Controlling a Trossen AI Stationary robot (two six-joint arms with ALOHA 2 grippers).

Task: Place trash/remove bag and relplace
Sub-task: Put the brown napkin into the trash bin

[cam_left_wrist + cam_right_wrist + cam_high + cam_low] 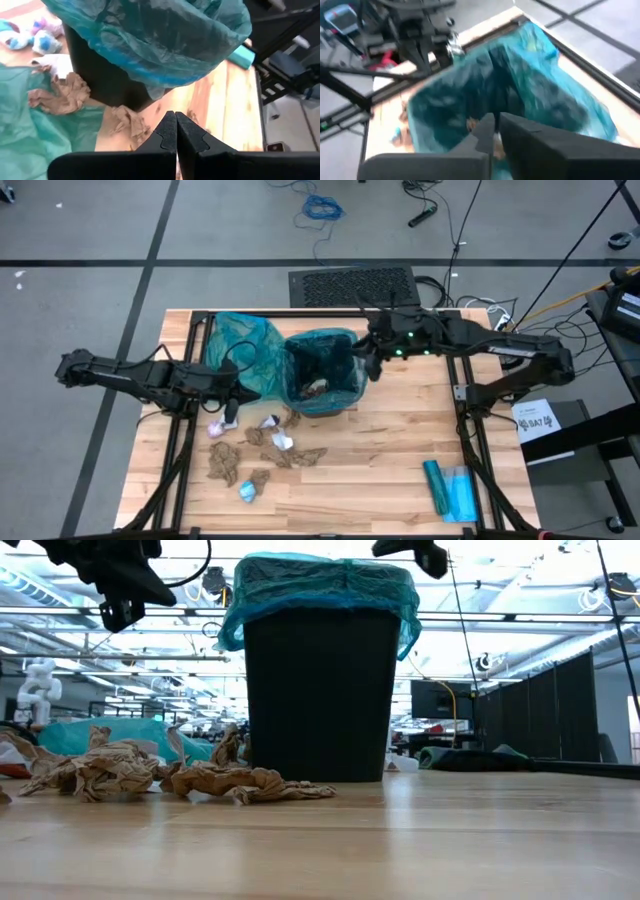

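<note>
On the near part of the bench (400,450), at about seven o'clock from the bin, the trash (262,448) is lying scattered: brown, white and pale-blue paper wads spreading from the bench's near left toward the foot of the bin. In the low view the brown wads (160,776) are resting flat on the wood just beside the bin's base. At about five o'clock, near the front right corner, a flat blue-teal packet (450,490) is lying well apart from the wads.

At the bench's middle the black bin (320,690) is standing upright, with a teal bag (322,345) lining it and folding over its rim; a few pieces are showing inside the liner (316,388). At nine o'clock of the bin a second teal bag (240,345) is lying crumpled on the wood.

The left gripper (232,408) is hanging over the trash just left of the bin, its fingers (170,132) clenched together and grasping nothing. The right gripper (372,365) is hovering at the bin's three o'clock rim, over the liner, its fingers (487,127) pressing nearly together with nothing visibly between them.
</note>
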